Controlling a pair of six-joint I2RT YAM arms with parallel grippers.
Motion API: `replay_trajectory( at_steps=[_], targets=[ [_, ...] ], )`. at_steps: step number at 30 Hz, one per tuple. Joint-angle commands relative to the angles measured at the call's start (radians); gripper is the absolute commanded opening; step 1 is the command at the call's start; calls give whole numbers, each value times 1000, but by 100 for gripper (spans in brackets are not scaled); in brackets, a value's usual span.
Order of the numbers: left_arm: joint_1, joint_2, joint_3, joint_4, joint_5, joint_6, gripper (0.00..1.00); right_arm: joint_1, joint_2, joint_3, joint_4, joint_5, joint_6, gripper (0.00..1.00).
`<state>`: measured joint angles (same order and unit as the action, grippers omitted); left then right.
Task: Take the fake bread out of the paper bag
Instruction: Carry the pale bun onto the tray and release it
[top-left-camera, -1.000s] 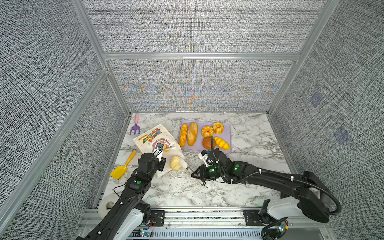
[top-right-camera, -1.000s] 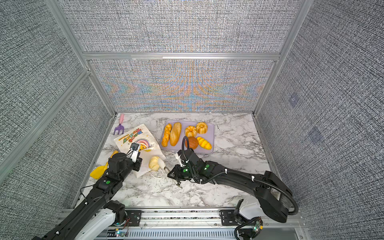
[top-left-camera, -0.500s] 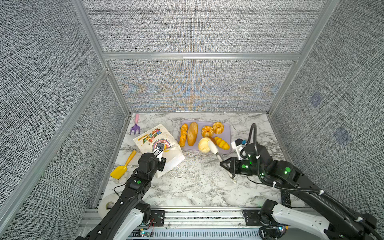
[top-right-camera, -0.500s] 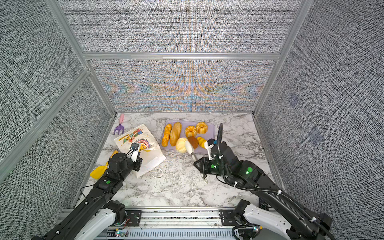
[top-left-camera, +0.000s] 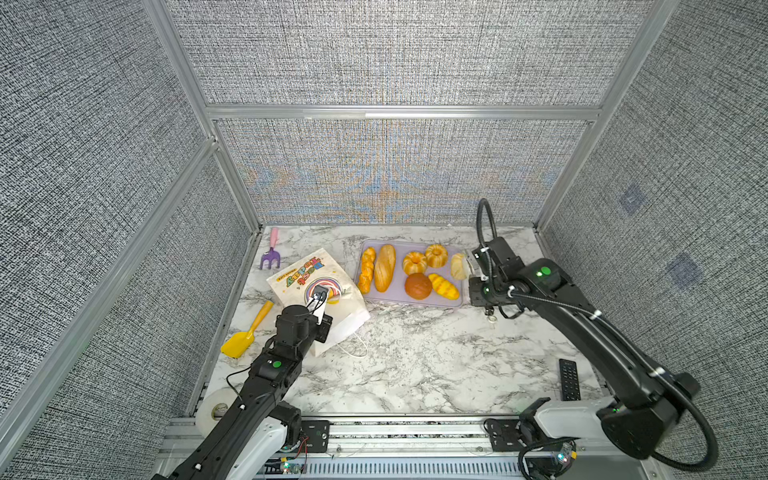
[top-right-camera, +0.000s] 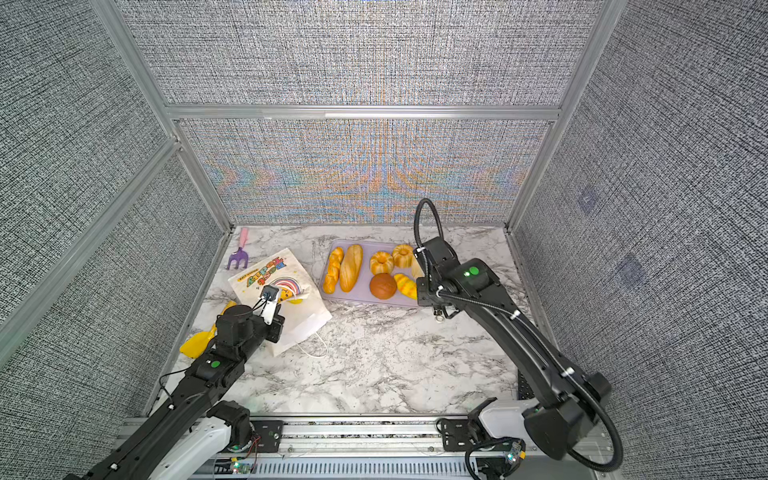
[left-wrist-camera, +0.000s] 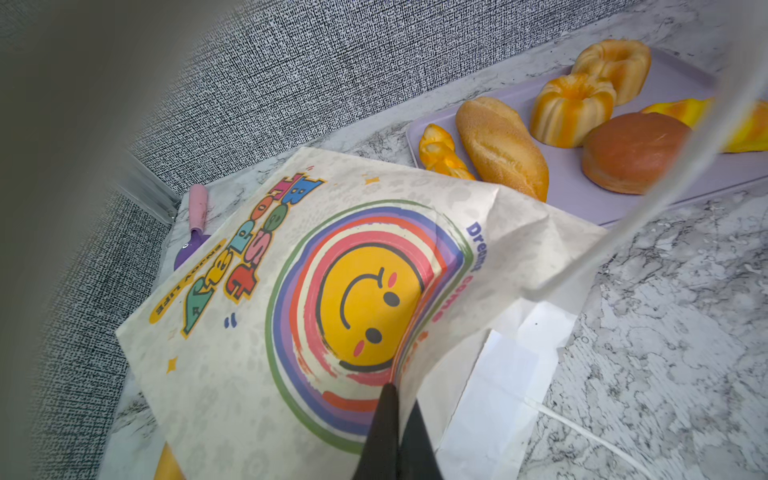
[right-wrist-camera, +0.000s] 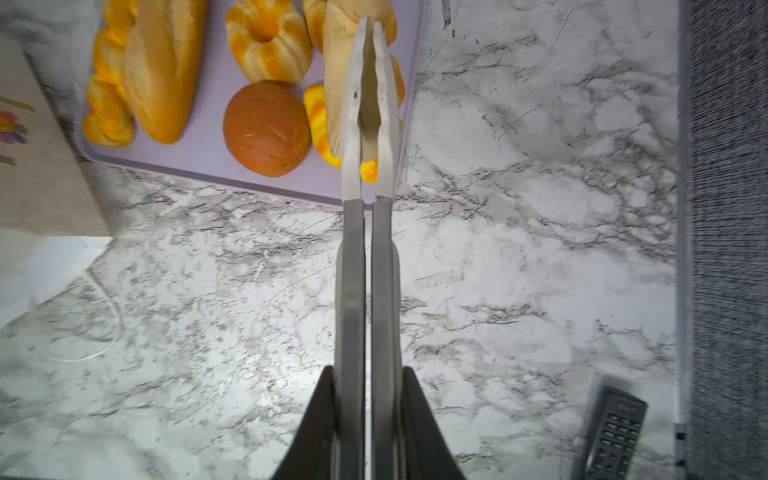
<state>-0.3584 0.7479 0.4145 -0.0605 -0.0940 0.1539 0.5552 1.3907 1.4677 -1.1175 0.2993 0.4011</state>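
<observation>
The right gripper (right-wrist-camera: 369, 31) had its jaws almost closed, clamped on a pale roll (right-wrist-camera: 334, 83). The roll sat right at the fingertips, bulging out to one side of them, over the right end of the tray (right-wrist-camera: 203, 108). Whether it touched the tray: could not tell. It was matt cream-tan, duller and paler than the other breads.

The left gripper (left-wrist-camera: 395, 405) had its jaws fully closed, pinching a fold of paper at the mouth edge of the bag (left-wrist-camera: 249, 353). The bag lay on the marble (top-left-camera: 415, 365) left of the tray, print side up (smiley in a rainbow ring, coloured lettering), one corner right up against the tray's left rim. A cord handle (top-left-camera: 358, 348) lay on the marble by the mouth.

On the tray were the braid (top-left-camera: 366, 270) and loaf (top-left-camera: 385, 268) side by side at the left end, then the ring buns (top-left-camera: 414, 262) (top-left-camera: 436, 255). In front of them were the brown bun (top-left-camera: 418, 286) and a striped roll (top-left-camera: 444, 286), the last just beside the right jaws. All were glossy golden-orange, the brown bun darker.
</observation>
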Motion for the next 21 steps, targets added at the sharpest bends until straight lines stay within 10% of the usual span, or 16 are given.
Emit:
replay_trajectory(
  at_steps=[1,21],
  targets=[
    [1,-5,0,0,13,-2,0,-3,90,50,-48,134,-89,0],
    [0,-2,-3,-5,14,2,0,27,390,134,-38,211,-214,0]
  ],
)
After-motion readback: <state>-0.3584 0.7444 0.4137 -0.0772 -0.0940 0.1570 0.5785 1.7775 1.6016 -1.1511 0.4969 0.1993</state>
